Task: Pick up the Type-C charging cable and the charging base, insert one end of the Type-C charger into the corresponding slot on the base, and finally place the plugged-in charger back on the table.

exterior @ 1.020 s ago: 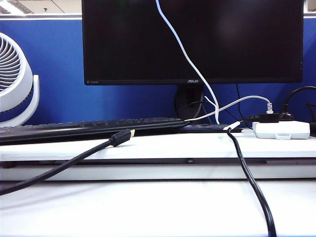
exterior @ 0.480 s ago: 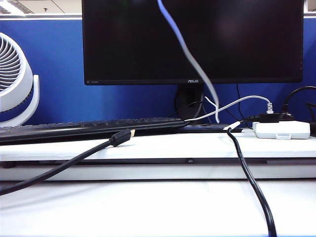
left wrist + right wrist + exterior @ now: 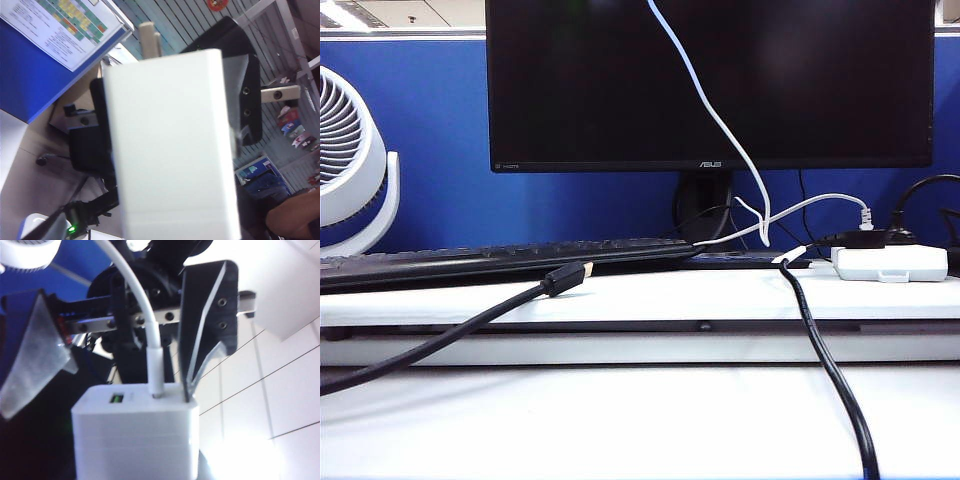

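I see the Type-C charging cable has swung slightly right across the ASUS monitor since a second ago. Its plug sits in the smooth white charging base, which the left gripper brackets with jaws seemingly spread. The right gripper stands spread around that block; contact is unclear.

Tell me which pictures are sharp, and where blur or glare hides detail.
Exterior view: sharp; the Type-C charging cable reads clearly against the dark monitor. Left wrist view: the charging base, inside the left tool, is too near and soft-edged. Right wrist view: glare whitens the background beside the right tool, yet the plug in the base is readable.
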Robot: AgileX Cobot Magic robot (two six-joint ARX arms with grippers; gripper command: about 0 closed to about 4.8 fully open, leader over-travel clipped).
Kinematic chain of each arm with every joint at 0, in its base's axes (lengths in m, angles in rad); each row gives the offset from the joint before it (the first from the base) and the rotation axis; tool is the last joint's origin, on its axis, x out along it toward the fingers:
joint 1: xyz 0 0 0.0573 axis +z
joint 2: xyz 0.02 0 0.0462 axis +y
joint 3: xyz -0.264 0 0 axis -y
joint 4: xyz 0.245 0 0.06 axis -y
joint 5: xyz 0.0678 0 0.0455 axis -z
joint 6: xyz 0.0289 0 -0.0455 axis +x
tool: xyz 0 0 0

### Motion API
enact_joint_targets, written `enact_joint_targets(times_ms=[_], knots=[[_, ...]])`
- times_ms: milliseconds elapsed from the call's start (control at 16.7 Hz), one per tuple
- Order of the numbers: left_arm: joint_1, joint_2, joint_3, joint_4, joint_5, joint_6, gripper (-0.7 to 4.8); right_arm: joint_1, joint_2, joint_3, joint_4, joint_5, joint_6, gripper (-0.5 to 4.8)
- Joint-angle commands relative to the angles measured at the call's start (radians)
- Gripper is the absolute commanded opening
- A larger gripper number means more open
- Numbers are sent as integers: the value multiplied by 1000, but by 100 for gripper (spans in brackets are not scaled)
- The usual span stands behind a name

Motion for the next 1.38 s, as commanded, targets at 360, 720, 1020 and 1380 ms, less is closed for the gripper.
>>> enact_joint_targets(times_ms=[360,720,1020,1380], knots=[[50,-6,9,82,-83,46,455,-29,10,-11,-204,-19,-16,-1],[106,-8,9,74,-204,129,454,-85,124,-11,-289,120,289,-1],[159,-19,9,82,-269,150,453,-85,270,-25,-380,323,505,-1],[194,-25,9,80,-268,146,453,-84,388,-25,-561,296,776,-1]])
